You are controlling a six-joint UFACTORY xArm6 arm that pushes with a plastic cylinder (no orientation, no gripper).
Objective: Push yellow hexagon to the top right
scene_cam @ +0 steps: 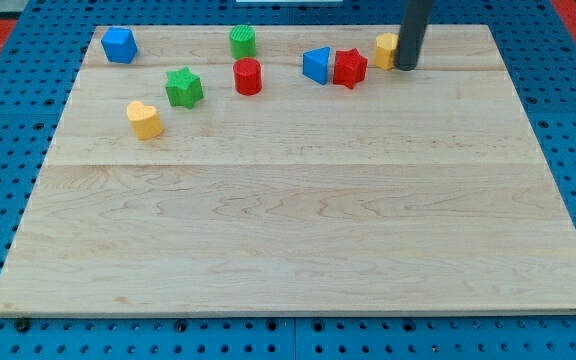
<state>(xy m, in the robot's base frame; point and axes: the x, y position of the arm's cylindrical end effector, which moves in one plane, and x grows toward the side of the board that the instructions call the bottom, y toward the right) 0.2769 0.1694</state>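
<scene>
Yellow heart [144, 119] nearest — my tip [406, 66] touches yellow hexagon [386, 49], orientation unclear.

There is just one view. It looks down at a slant from the near side, high up, toward the far edge. The whole wooden board [298, 230] fits inside, with blue pegboard [8, 130] showing around it. The blocks sit far away, near the top.

Straight, smooth, dark grey rod [411, 35], round-sectioned.
</scene>
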